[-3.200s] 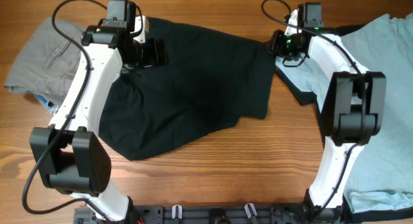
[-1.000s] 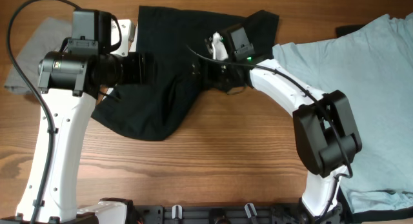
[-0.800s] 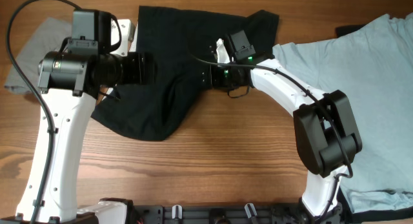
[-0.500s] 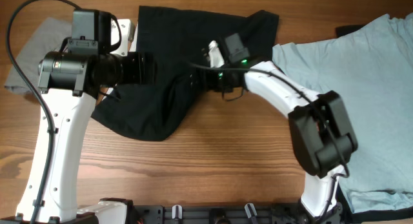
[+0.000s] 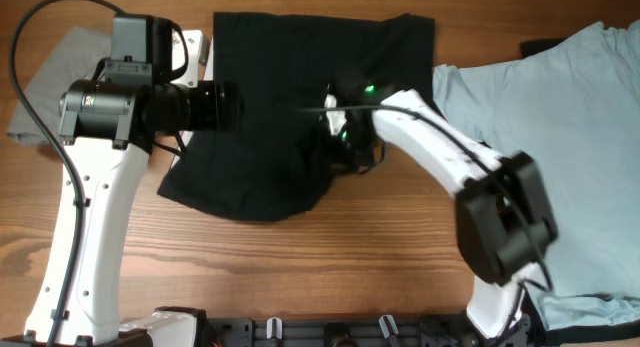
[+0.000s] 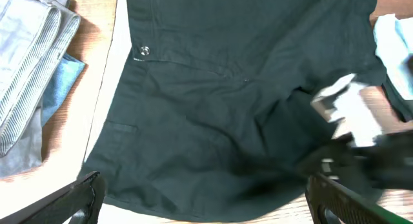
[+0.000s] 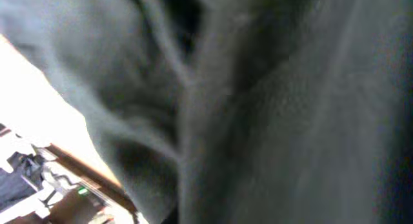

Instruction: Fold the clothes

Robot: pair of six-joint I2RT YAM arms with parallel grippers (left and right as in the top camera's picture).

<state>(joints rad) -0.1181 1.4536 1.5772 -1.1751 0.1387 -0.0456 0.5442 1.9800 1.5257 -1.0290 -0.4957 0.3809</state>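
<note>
The black garment [image 5: 270,97] lies spread at the table's middle back, with a whitish strip [image 5: 207,49] at its upper left edge. In the left wrist view it [image 6: 213,88] shows a button near the top. My right gripper [image 5: 347,155] is low on its lower right edge; its wrist view is filled with blurred black fabric [image 7: 271,108] and the fingers are hidden. My left gripper [image 5: 230,105] hangs high over the garment's left part, open and empty [image 6: 210,208]. The light blue T-shirt [image 5: 550,117] lies at the right. The grey trousers [image 5: 50,77] lie at the far left.
A small blue cloth [image 6: 61,82] peeks from under the grey trousers [image 6: 26,82]. The right arm [image 6: 355,121] shows blurred in the left wrist view. Bare wood [image 5: 300,267] runs along the table's front. A dark strip [image 5: 540,47] lies by the T-shirt's top edge.
My right gripper has moved left and toward the table's front, and the black garment's right side has bunched up under it. The left arm has risen.
</note>
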